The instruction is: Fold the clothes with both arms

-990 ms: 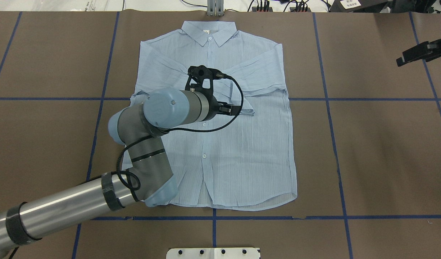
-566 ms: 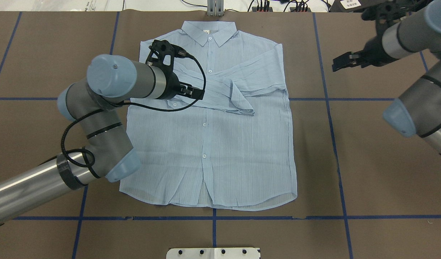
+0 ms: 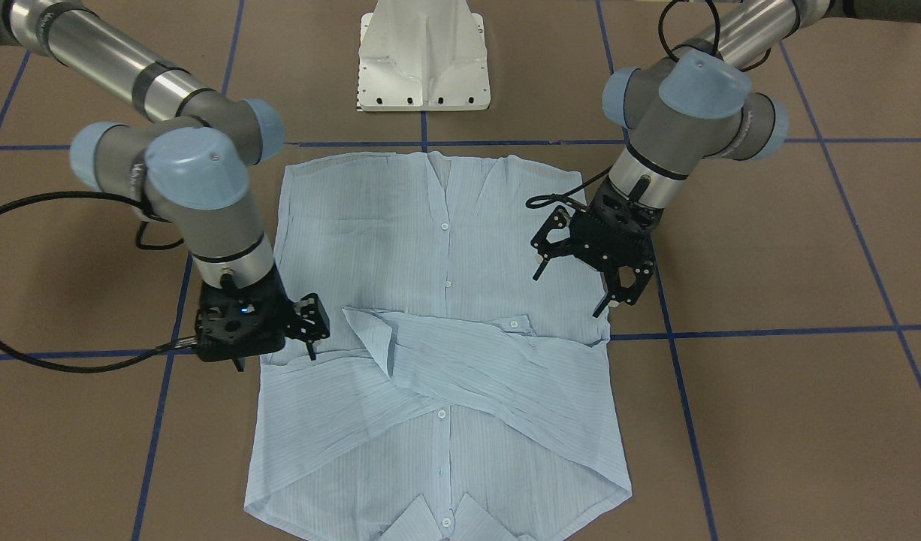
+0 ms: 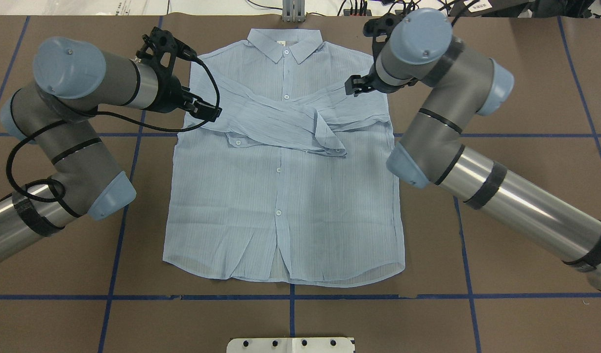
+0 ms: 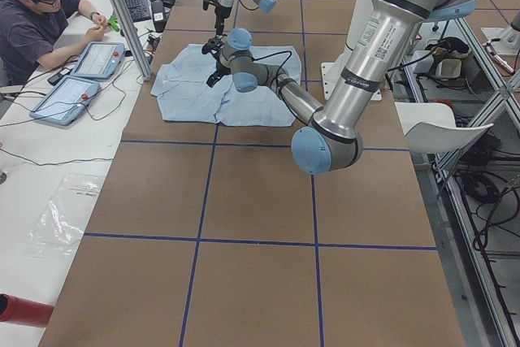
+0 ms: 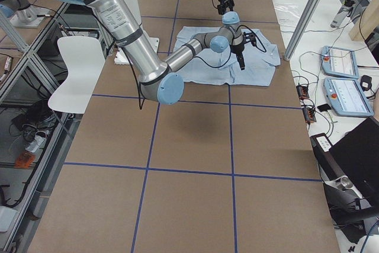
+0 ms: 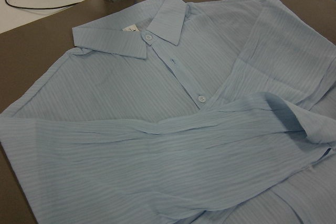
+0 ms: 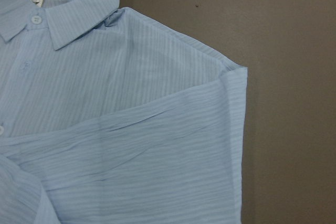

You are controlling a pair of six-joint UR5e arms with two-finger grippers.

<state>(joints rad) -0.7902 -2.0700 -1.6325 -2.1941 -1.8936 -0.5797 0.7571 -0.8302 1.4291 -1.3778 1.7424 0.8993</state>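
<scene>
Seen from overhead, the right gripper (image 4: 353, 88) beside the shirt (image 4: 286, 206), at the shoulder, is mostly hidden beneath the right arm (image 4: 430, 132), which also covers part of the shirt's side edge below that shoulder. The left arm (image 4: 85, 93), on the shirt's other side, runs off the picture's edge. The front-facing view crops the collar (image 3: 468, 527). Both wrist views cut the shirt off below the chest. In the side views the shirt is too small for detail
</scene>
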